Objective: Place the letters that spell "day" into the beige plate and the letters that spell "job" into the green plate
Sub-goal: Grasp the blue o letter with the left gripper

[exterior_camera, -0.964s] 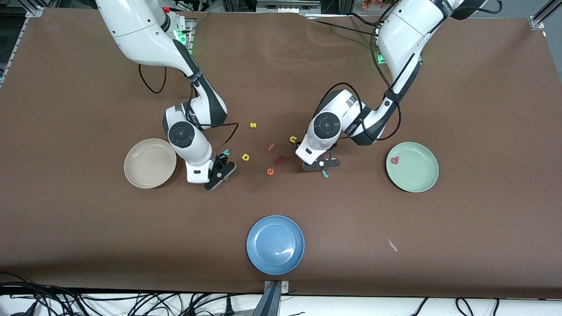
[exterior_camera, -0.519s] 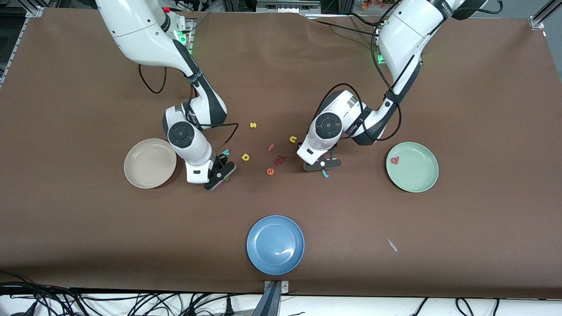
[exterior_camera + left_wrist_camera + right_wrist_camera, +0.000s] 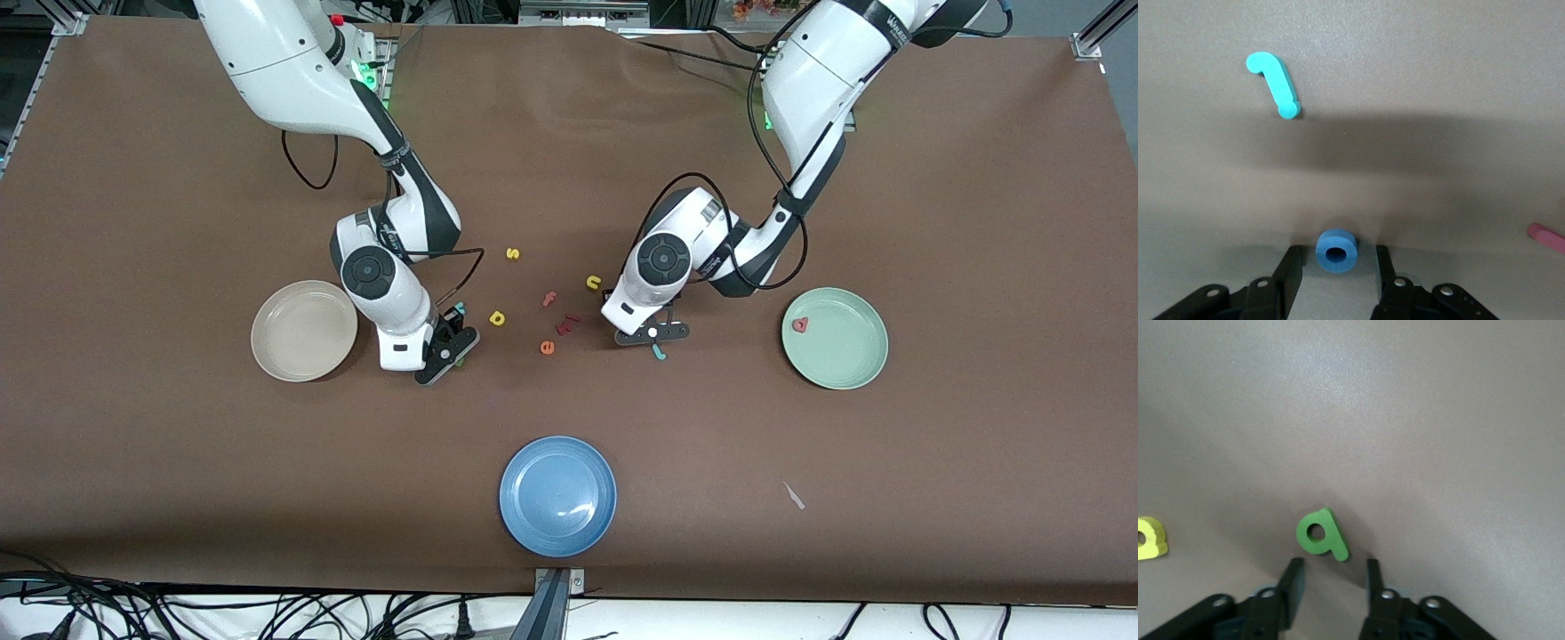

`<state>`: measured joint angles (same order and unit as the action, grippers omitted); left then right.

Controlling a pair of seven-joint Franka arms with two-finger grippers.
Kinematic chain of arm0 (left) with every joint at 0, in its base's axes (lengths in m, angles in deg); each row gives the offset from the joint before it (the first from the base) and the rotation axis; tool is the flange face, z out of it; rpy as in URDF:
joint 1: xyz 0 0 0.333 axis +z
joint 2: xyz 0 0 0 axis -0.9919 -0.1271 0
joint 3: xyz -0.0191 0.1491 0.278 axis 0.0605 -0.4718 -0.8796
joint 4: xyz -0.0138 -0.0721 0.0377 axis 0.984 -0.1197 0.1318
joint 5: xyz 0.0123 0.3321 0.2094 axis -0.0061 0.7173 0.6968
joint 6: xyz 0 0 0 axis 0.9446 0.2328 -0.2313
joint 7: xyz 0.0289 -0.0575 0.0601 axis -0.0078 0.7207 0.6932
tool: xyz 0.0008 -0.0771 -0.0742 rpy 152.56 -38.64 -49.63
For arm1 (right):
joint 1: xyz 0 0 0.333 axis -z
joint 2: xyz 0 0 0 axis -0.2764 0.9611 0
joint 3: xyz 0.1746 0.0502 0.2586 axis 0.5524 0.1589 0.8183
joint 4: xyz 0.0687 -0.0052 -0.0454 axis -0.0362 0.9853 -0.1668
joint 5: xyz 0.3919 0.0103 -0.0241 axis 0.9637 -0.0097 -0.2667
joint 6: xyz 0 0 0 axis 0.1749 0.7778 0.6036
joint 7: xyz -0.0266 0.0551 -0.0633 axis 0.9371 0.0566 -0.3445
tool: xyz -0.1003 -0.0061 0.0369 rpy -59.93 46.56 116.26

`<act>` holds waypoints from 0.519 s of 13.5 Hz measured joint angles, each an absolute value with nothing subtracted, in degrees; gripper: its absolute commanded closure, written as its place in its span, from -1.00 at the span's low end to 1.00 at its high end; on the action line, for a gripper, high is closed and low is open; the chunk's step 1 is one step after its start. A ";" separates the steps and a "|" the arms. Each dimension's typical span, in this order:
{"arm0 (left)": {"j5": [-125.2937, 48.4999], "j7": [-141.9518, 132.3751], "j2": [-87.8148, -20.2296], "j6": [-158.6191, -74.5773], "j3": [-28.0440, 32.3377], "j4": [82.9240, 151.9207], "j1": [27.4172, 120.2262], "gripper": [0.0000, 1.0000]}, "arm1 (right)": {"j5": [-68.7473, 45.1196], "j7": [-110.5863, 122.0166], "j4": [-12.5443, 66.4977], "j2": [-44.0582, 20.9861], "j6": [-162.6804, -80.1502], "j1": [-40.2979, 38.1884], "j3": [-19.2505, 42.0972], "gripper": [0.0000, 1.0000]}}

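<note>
My left gripper (image 3: 653,335) is low over the table, open, its fingers (image 3: 1293,263) standing either side of the blue o (image 3: 1337,252) with a gap on each side. The teal j (image 3: 1275,83) lies just past it, also the j (image 3: 659,352) in the front view. My right gripper (image 3: 447,348) is open, low beside the beige plate (image 3: 304,331), with the green a (image 3: 1320,535) lying just ahead of its fingertips. The yellow d (image 3: 497,317) and teal y (image 3: 458,308) lie close by. The pinkish-red b (image 3: 800,325) lies in the green plate (image 3: 835,338).
A blue plate (image 3: 557,495) sits near the table's front edge. Loose letters lie between the two hands: yellow s (image 3: 512,253), yellow n (image 3: 593,283), orange e (image 3: 548,348), pinkish f (image 3: 549,299). A small pale scrap (image 3: 793,495) lies nearer the camera than the green plate.
My right gripper has opened above the green a. The left gripper's fingers have drawn a little closer round the blue o. The right hand stays in place and the left has come down a little; the left arm's upper links shifted slightly.
</note>
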<state>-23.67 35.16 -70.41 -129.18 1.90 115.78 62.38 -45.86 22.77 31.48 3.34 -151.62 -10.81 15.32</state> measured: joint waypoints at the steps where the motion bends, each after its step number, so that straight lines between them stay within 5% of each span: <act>1: -23.67 35.18 -70.37 -129.42 1.98 115.74 62.37 0.92 | -45.85 22.76 31.27 3.35 -151.15 -10.80 15.32 -0.49; 4: -23.67 35.23 -70.28 -129.49 2.04 115.72 62.42 0.92 | -42.49 21.82 28.22 3.31 -146.11 -10.45 15.29 -0.97; 7: -23.64 35.14 -69.72 -128.50 1.85 115.26 63.13 0.92 | -39.26 16.97 26.25 3.24 -143.66 -10.24 15.26 -0.99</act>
<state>-23.64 35.14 -69.72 -128.50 1.85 115.26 63.13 -39.26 16.97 26.25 3.24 -143.66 -10.24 15.26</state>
